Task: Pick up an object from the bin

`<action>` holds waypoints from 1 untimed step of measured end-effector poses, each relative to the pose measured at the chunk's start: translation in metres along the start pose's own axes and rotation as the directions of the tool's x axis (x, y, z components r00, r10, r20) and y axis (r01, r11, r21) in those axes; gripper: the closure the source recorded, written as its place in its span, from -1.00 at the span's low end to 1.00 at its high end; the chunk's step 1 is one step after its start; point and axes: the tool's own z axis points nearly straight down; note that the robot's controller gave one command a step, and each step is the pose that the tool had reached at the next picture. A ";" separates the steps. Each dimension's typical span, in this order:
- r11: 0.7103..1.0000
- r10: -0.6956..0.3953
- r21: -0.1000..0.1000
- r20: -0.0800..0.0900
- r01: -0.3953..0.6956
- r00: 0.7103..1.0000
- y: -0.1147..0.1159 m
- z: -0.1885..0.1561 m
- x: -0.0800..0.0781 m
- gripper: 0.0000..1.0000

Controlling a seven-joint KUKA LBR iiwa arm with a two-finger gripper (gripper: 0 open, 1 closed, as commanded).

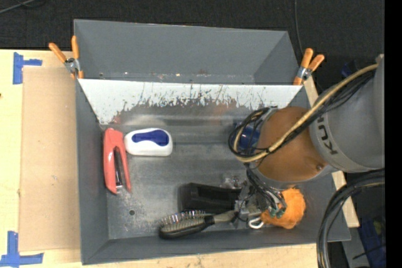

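Hovering low at the near right of the bin (182, 53), the gripper (250, 209) sits over the hairbrush (185, 223) handle, seemingly lined up for a pick; claw open or closed: unclear.

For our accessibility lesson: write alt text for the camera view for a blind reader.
The robot's gripper is low in the grey metal bin, by the handle of a dark oval hairbrush and a flat black block. A red stapler lies at left.

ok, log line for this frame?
gripper: low in bin, near-right corner | nearest: brush, black block, orange lump | far left: red stapler, white-blue case
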 end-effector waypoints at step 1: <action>0.985 -0.174 0.004 0.001 0.174 0.985 0.019 0.000 -0.016 1.00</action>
